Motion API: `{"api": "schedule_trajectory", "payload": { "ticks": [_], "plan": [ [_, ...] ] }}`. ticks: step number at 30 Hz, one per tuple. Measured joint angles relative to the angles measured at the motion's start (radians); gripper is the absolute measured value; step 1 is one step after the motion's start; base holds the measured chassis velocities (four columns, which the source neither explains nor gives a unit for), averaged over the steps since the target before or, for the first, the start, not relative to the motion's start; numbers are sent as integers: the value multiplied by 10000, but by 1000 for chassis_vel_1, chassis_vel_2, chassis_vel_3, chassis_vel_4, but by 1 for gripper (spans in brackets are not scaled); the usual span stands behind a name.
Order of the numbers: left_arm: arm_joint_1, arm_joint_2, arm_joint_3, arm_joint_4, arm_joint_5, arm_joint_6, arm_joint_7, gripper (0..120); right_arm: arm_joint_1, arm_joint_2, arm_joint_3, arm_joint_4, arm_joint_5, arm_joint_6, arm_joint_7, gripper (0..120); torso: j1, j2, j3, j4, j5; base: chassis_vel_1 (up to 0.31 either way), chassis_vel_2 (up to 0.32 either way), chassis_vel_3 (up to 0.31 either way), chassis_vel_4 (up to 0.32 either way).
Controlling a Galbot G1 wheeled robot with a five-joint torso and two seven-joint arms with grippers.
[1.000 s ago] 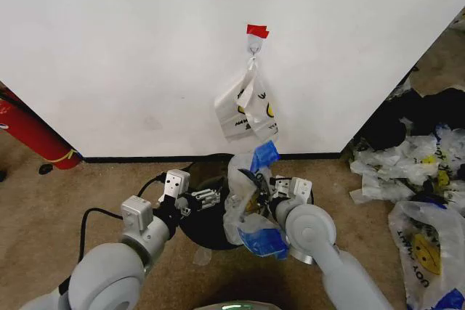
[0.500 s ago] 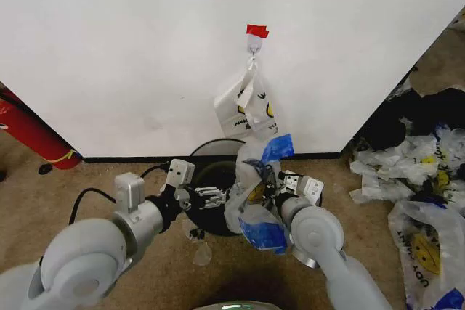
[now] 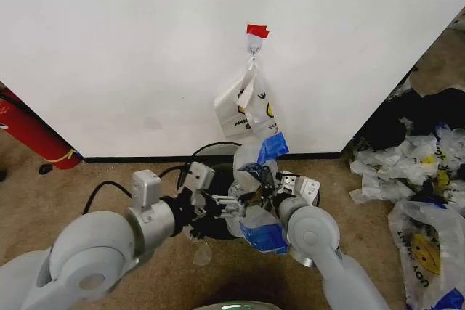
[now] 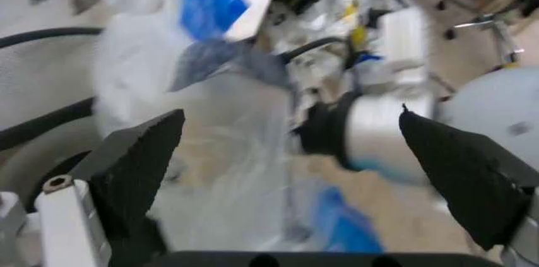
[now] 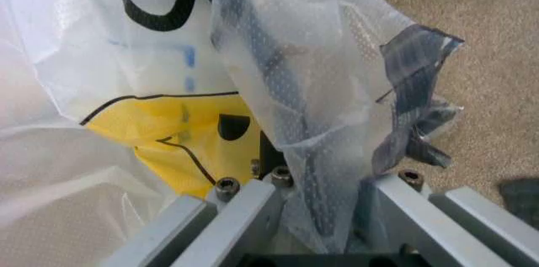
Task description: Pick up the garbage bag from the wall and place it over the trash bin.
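The garbage bag [image 3: 256, 201] was already off the wall [image 3: 131, 49] and hung over the trash bin [image 3: 211, 201], which stood on the floor just before the black baseboard. The right gripper [image 3: 270, 183] was clenched on the bag's thin plastic; in the right wrist view the film ran between its fingers [image 5: 252, 210]. The left gripper [image 3: 227, 207] was beside the bag, jaws released and wide, with the plastic between them. In my judgement the picking was done, and what was left was to spread the bag's mouth over the bin's rim. Another white smiley bag [image 3: 247, 107] hung on the hook under the red tape [image 3: 257, 31]. The floor was brown carpet [image 3: 109, 179], with a heap of bags [image 3: 414, 172] at the right side and a red extinguisher [image 3: 33, 136] at the left.
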Motion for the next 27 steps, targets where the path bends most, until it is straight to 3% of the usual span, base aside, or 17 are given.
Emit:
{"api": "schedule_trajectory", "payload": {
  "ticks": [3, 10, 13, 18, 27],
  "plan": [
    [-345, -123, 311, 1, -56, 13, 19, 100, -22, -7, 29, 0, 13, 7, 17, 0, 0, 0, 0, 0, 0, 0, 0, 0, 0],
    [-822, -486, 1394, 60, 1179, 81, 170, 100, -43, -29, 108, 1, 74, 28, 24, 0, 0, 0, 0, 0, -1, 0, 0, 0, 0],
    [-1092, -587, 2219, 461, 2863, 80, 470, 100, -23, -13, 121, 1, 107, 35, 13, 0, -1, 0, 0, 0, -2, 0, 0, 0, 0],
    [-1300, -684, 2657, 738, 3298, 87, 405, 96, -36, 12, 138, -29, 68, 66, -14, 0, -1, 0, 0, 0, -1, 0, 0, 0, 0],
    [-1381, -864, 2868, 1089, 3252, 52, -212, 61, -39, -62, 191, -53, 21, 90, -113, 0, -1, 0, 0, 0, -1, 0, 0, 0, 0]
  ]
}}
